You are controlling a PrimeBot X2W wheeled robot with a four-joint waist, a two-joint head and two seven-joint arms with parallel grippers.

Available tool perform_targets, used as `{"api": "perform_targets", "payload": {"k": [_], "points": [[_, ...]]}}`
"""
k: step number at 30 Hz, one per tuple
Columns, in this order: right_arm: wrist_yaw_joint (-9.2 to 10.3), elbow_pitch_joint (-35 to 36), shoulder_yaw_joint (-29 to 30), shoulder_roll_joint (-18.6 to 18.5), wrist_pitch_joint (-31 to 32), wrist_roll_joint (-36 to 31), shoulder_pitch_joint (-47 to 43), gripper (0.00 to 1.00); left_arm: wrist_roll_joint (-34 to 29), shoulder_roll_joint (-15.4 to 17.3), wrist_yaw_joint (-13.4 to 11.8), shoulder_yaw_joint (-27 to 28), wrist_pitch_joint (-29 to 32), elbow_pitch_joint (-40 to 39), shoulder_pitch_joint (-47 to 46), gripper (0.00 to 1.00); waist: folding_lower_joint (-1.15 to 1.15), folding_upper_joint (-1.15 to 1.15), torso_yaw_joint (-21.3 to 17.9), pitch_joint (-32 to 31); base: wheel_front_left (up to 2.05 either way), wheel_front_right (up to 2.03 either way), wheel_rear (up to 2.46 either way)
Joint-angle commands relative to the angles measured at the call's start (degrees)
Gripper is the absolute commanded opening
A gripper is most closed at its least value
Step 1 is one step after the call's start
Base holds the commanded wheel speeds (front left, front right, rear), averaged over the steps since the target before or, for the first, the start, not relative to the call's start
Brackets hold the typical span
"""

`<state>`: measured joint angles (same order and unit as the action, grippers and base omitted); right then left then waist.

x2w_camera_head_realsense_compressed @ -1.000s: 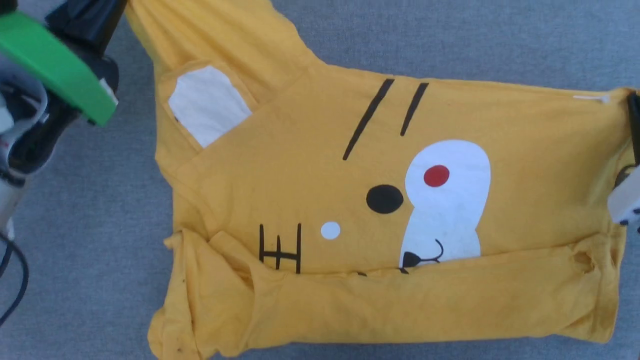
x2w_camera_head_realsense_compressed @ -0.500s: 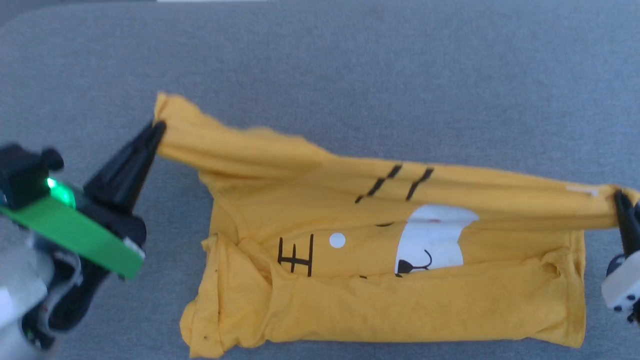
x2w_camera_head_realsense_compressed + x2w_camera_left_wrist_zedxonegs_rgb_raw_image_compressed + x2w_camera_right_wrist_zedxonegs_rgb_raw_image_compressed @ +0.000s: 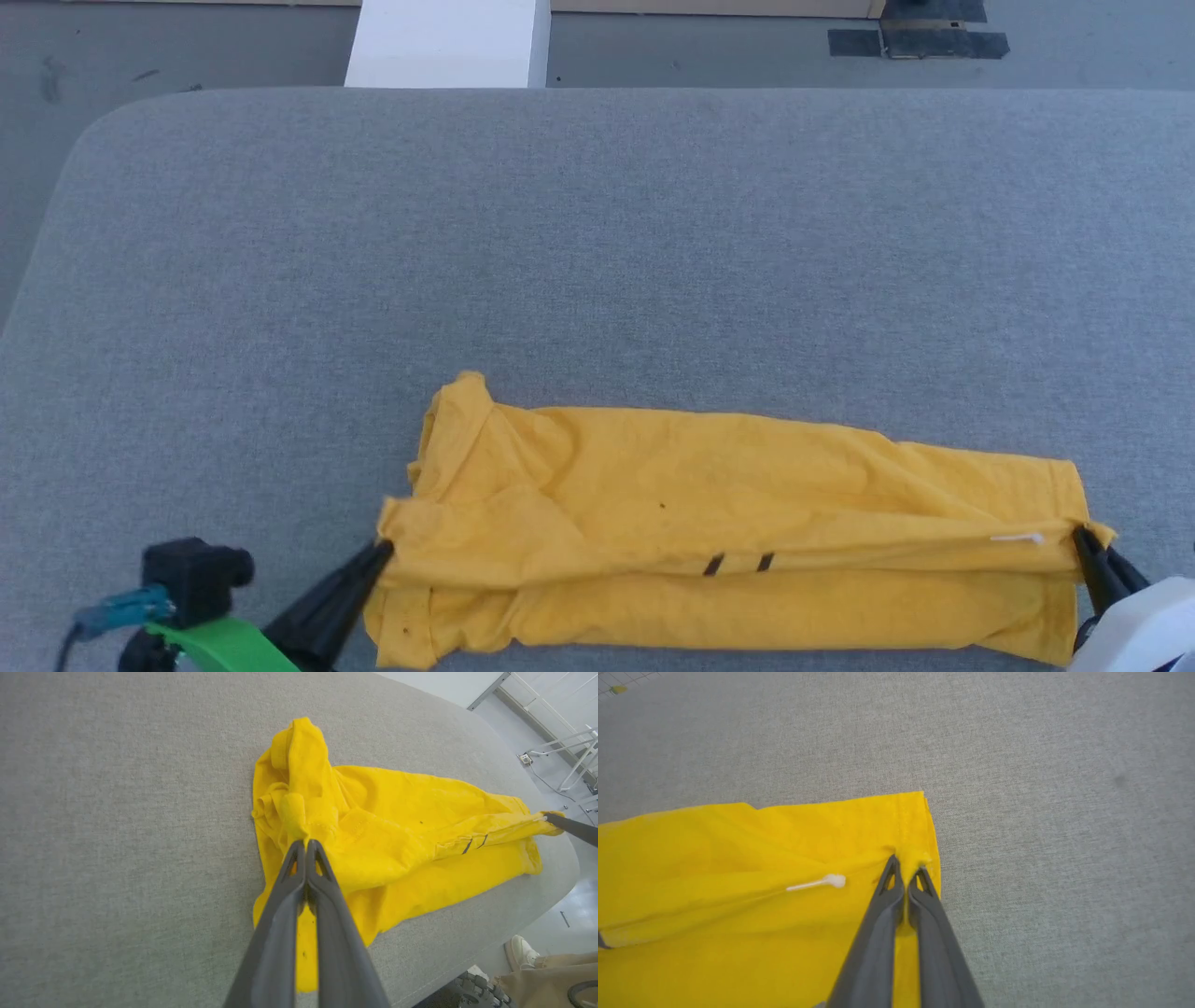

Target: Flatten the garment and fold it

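Garment [image 3: 709, 485]: folded on table [image 3: 597, 233], between tools.
Left tool [image 3: 381, 551]: clamps its left end.
Right tool [image 3: 1083, 539]: clamps its right end.

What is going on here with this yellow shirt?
The robot is working on a yellow T-shirt on a grey padded table. Its left gripper is shut on the shirt's left end, its right gripper on the right end. The shirt lies doubled into a long band near the table's front edge, two short black stripes showing.
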<state>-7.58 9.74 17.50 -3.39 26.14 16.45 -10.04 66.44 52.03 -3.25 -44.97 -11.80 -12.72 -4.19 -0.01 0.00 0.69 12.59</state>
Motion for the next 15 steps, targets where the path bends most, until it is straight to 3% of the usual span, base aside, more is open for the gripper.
{"api": "perform_targets", "payload": {"k": [1,2,3,4,5,11,15], "points": [[0.09,-0.5,-0.1,0.0,-0.3,-0.1,-0.4,0.00,-0.4,-0.8,0.2,-0.4,0.5,1.0,0.2,0.00,0.01,0.00,-0.1,-0.2,0.00,0.00,0.00],[0.09,-0.9,0.0,0.0,-0.4,-0.3,-0.4,0.25,-0.7,-1.4,0.1,-0.8,0.8,1.8,0.0,0.00,0.01,0.00,-0.2,-0.2,0.00,0.00,0.00],[0.09,-1.2,0.0,0.0,-0.6,-0.5,-0.3,0.88,-0.8,-1.9,0.1,-1.0,0.9,2.4,-0.3,0.43,0.01,0.00,-0.2,-0.3,0.00,0.00,0.00],[0.09,-1.4,0.3,0.0,-1.0,-0.8,-0.1,1.00,-1.0,-2.5,0.0,-1.1,0.8,3.0,-0.6,0.91,0.01,0.00,-0.3,-0.4,0.00,0.00,0.00],[0.09,-1.6,0.6,0.0,-1.3,-1.0,0.2,1.00,-1.1,-3.0,0.0,-1.1,0.8,3.4,-0.9,1.00,0.01,0.00,-0.4,-0.4,0.00,0.00,0.00],[0.09,-1.5,0.8,0.1,-1.5,-0.6,1.5,1.00,-0.9,-5.2,-0.4,0.7,-0.8,4.3,-2.3,1.00,0.01,0.00,-0.7,-0.8,0.00,0.00,0.00],[0.09,0.6,1.5,0.1,-1.0,1.1,1.9,1.00,0.3,-7.2,-1.5,6.3,-2.7,3.0,-1.6,1.00,0.01,0.00,-0.8,-1.2,0.00,0.00,0.00]]}}
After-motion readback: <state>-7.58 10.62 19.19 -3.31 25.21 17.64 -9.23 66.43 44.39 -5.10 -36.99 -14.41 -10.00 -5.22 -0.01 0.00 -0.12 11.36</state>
